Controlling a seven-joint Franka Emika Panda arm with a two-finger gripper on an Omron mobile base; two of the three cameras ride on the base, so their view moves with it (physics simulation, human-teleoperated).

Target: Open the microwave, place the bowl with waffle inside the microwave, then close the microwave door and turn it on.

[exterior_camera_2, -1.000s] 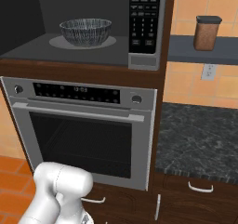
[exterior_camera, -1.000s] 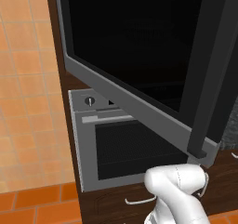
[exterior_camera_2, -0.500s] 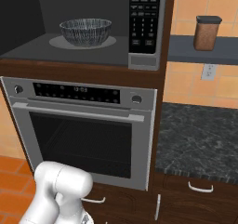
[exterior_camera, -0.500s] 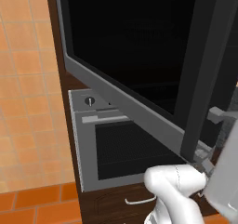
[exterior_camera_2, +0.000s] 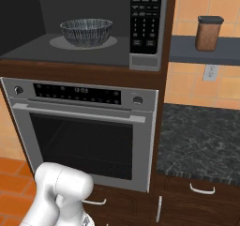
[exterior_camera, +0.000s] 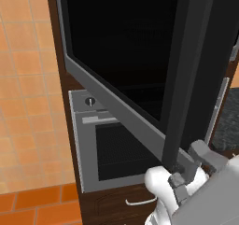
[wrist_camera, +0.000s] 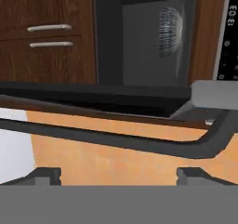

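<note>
The microwave (exterior_camera_2: 146,56) stands open over the oven, its dark button panel (exterior_camera_2: 146,18) at the right. Inside the cavity, a grey ribbed bowl (exterior_camera_2: 86,31) sits on the turntable; what it holds is hidden. The hand view also shows the bowl (wrist_camera: 169,32). The microwave door (exterior_camera: 126,56) is swung wide out to the left, its black bar handle (exterior_camera: 182,79) facing me. My gripper (exterior_camera: 184,172) hangs by the handle's lower end, open. In the hand view the handle (wrist_camera: 116,141) crosses just beyond the spread fingertips (wrist_camera: 44,174), with nothing between them.
A grey oven (exterior_camera_2: 84,136) with knobs and a horizontal handle sits under the microwave. To the right lie a dark stone counter (exterior_camera_2: 201,140) and a shelf with a brown jar (exterior_camera_2: 208,33). Wooden drawers (exterior_camera_2: 201,192) run below. Orange tile wall is at the left (exterior_camera: 28,102).
My hand has moved in to the handle's lower end and looms larger at the lower right of the left base view. The bowl has not moved.
</note>
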